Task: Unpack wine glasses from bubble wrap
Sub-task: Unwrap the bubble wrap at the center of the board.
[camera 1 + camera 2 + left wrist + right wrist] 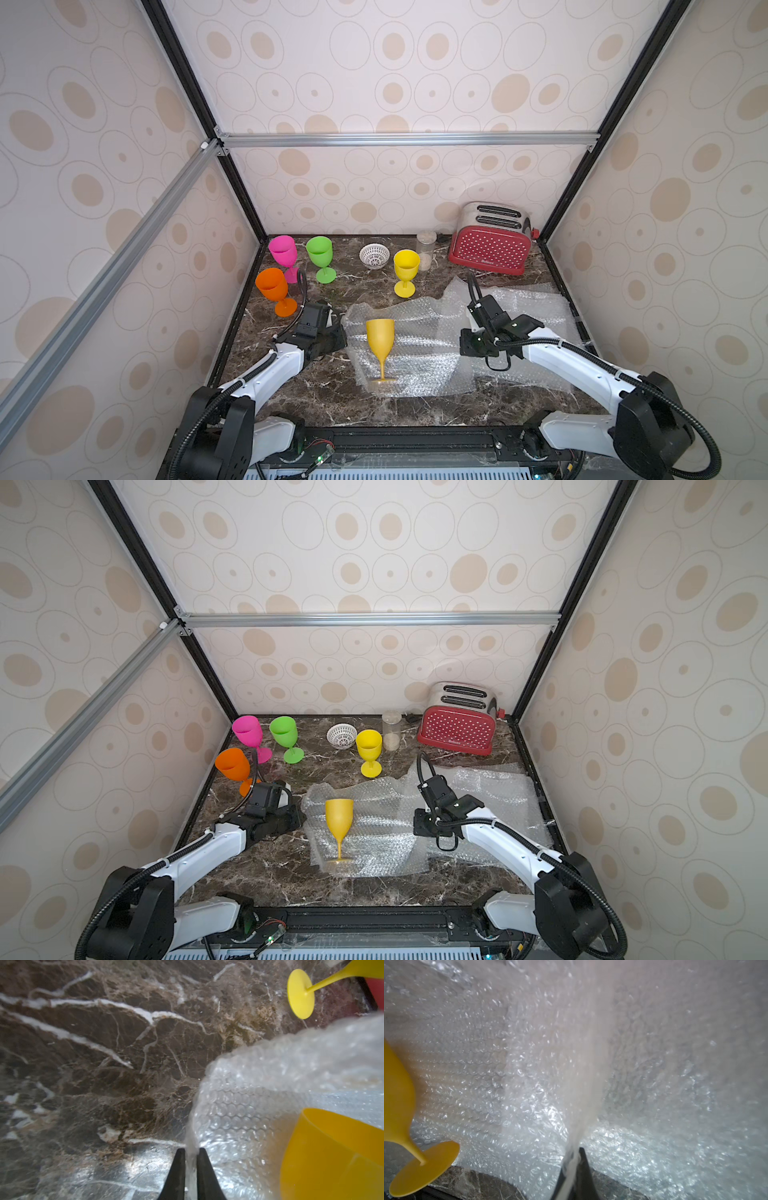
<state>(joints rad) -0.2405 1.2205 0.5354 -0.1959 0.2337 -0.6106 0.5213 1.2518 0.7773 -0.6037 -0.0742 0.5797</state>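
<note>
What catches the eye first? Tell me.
An amber yellow goblet stands upright on spread bubble wrap front centre, with the left gripper and right gripper each pinching the wrap. A pink goblet, an orange goblet and a green goblet cluster at back left; a red toaster sits back right.

Along the back of the dark marble tabletop (316,386) I see a red polka-dot toaster (490,249) in the right corner, with a chrome top and two slots. A clear jar (426,245) stands near its left side, and further left sits a small white lattice bowl (374,255).
</note>
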